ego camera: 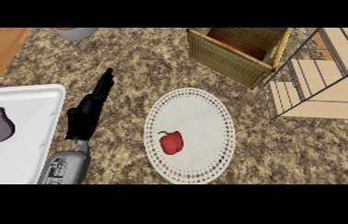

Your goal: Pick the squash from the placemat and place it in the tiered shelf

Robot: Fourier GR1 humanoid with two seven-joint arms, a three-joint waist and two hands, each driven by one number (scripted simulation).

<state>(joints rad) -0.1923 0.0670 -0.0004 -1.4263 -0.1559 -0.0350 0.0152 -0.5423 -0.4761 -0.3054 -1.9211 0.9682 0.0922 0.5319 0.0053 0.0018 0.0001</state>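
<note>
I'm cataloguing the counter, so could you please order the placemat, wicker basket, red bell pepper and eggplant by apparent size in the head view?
1. Placemat, largest.
2. Wicker basket, partly cut off by the frame's top.
3. Red bell pepper.
The eggplant is cut off at the left edge, so its rank against the pepper is unsure.

Speckled brown granite counter top (136, 61), seen from steeply above. At centre lies a round white placemat (197, 112) with a perforated lace border, carrying a red bell pepper (171, 142) on its lower left part. At left rests a white tray (31, 126), cut by the view's edge. A woven wicker basket (228, 59) stands at the upper centre-right, just beside a wire-framed tiered shelf (309, 80) with pale wooden boards at the right edge. A grey bowl (76, 32) sits at the top left, partly out of view.
</note>
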